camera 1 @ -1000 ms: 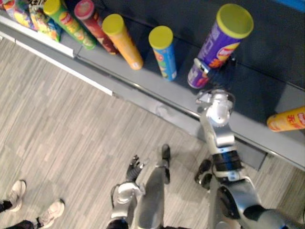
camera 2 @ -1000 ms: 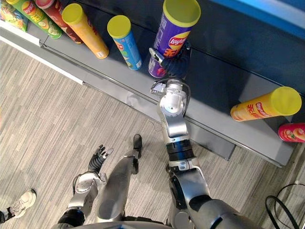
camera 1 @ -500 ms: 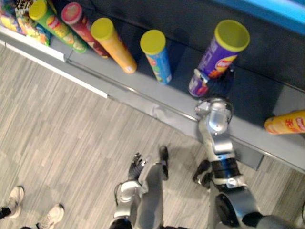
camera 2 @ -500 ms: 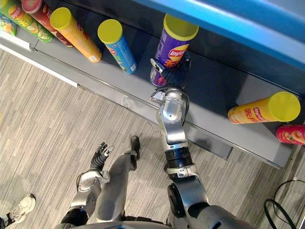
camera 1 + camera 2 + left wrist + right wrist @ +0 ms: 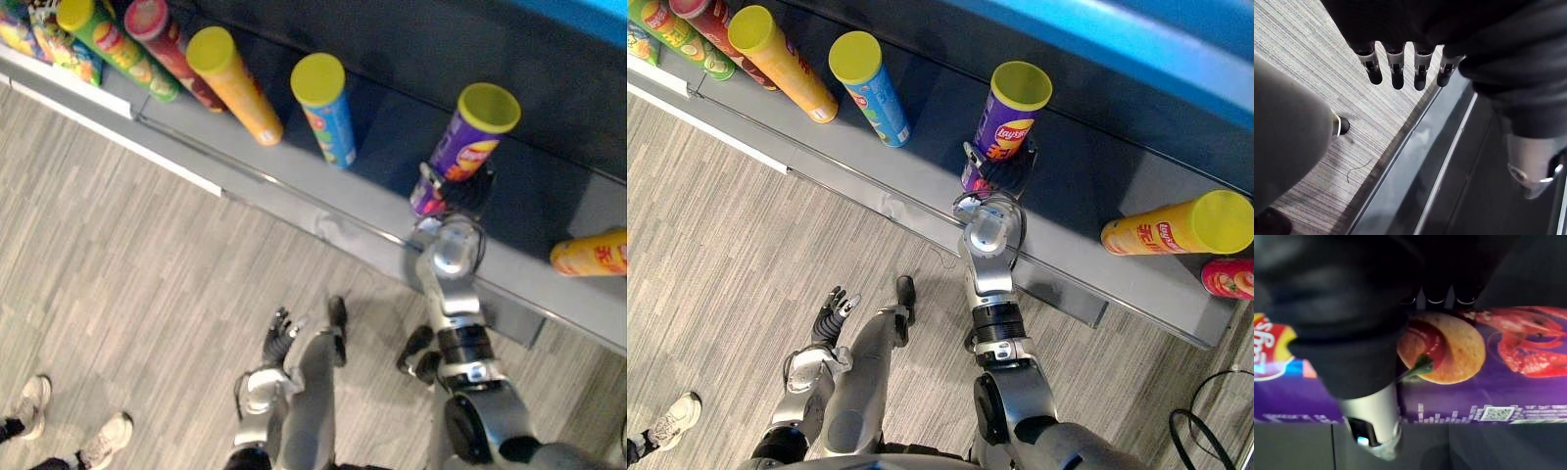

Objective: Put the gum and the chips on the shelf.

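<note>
Chips first: the purple chips can is upright on the dark grey shelf, its long axis vertical and its yellow lid toward the camera. The hand hides its base, so we cannot tell whether it touches the board. It is a smooth, glossy cylinder with printed sides. We see the right hand low on it, fingers curled over the side, clasping it. Half a second ago the can sat higher and nearer the blue can; now it is lower and farther right, while the blue can and orange can kept their places. Our left hand hangs over the wood-grain floor, fingers loosely straight.
</note>
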Controlling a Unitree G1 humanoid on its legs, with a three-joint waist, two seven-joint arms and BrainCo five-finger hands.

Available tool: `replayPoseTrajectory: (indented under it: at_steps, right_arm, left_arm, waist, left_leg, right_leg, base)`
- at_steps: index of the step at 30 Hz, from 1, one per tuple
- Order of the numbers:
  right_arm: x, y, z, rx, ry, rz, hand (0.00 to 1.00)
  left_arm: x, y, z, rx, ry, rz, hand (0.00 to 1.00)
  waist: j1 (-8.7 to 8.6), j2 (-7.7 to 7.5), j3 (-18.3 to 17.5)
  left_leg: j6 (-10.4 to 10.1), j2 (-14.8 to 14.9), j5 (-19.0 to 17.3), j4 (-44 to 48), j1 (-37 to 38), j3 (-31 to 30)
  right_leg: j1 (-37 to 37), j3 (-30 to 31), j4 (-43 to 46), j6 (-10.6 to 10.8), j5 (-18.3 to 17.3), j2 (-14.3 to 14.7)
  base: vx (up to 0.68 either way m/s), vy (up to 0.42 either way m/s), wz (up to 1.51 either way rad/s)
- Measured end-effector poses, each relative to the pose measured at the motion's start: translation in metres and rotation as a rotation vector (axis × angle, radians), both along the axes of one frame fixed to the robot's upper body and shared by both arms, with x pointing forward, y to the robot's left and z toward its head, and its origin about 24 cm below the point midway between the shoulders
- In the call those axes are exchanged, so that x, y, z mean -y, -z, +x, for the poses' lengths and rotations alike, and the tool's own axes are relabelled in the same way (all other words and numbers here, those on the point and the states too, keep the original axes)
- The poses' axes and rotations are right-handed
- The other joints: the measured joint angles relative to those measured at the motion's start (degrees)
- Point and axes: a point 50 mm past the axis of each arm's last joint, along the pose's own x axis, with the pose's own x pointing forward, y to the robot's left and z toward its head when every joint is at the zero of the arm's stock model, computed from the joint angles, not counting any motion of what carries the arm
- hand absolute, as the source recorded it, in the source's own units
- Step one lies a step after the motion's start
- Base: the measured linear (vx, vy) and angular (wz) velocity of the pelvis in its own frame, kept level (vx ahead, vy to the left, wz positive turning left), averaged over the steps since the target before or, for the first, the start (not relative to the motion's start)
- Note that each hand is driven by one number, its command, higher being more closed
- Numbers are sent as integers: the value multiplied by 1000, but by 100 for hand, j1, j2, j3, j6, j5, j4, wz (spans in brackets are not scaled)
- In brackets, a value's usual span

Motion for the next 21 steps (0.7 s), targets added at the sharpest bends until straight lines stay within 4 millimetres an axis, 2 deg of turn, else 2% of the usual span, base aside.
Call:
replayPoseTrajectory:
  at_steps: [5,8,11,16,21]
  right_arm:
    - [6,0,3,-8,42,24,100]
    - [9,-6,5,11,55,39,100]
    - [15,-8,7,18,80,35,100]
    - [20,-25,10,66,116,47,100]
    - [24,-26,10,79,131,57,100]
  left_arm:
    - [0,-4,2,26,-8,-19,0]
    - [1,-5,3,30,-8,-31,0]
    - [2,-5,3,32,-2,-31,0]
    - [6,-9,5,53,18,-31,0]
    - [6,-11,6,65,5,-59,0]
  waist:
    - [-12,0,0]
    - [-3,0,0]
    - [80,1,-1]
    - [96,0,-3]
    - [93,0,-3]
  left_leg:
    - [3,5,-4,38,-80,-8]
    - [12,7,-6,76,-164,-10]
    - [14,6,-5,75,-177,-5]
    - [36,-41,26,96,-349,-2]
    - [53,-47,12,182,-425,-2]
  right_leg:
    - [-68,-6,10,0,-1,1]
    - [-132,-7,22,-1,0,-3]
    - [-158,-4,33,-1,-1,-9]
    - [-374,5,162,-13,-7,-79]
    - [-440,23,225,-16,-9,-106]
  base:
    - [0,0,0]
    - [0,0,0]
    - [0,0,0]
    - [9,-17,2]
    - [0,0,0]
